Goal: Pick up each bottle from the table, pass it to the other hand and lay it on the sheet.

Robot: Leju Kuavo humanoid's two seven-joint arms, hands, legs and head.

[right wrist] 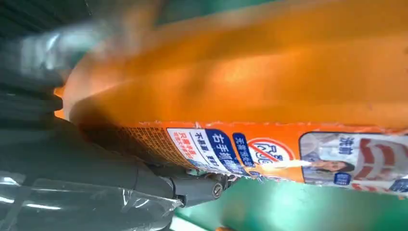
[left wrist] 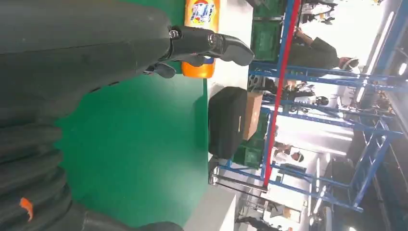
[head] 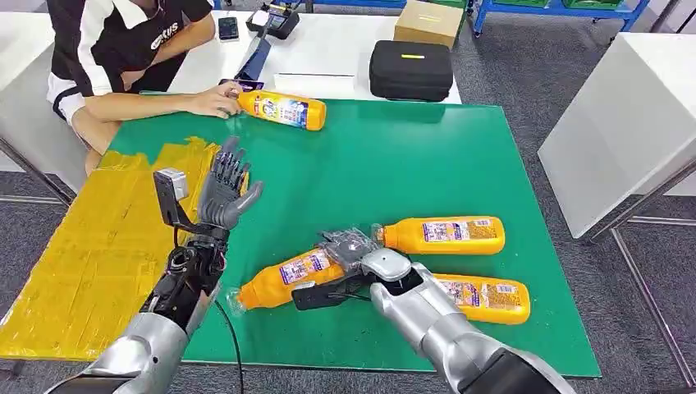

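Right hand [head: 351, 248] wraps near orange bottle [head: 287, 277], apparently gripping, fingers partly hidden. Left hand [head: 226, 190] raised, fingers spread, holding nothing.

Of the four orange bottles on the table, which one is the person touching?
The far bottle at the green mat's back edge, under the person's hand. The other three lie near the right robot hand.
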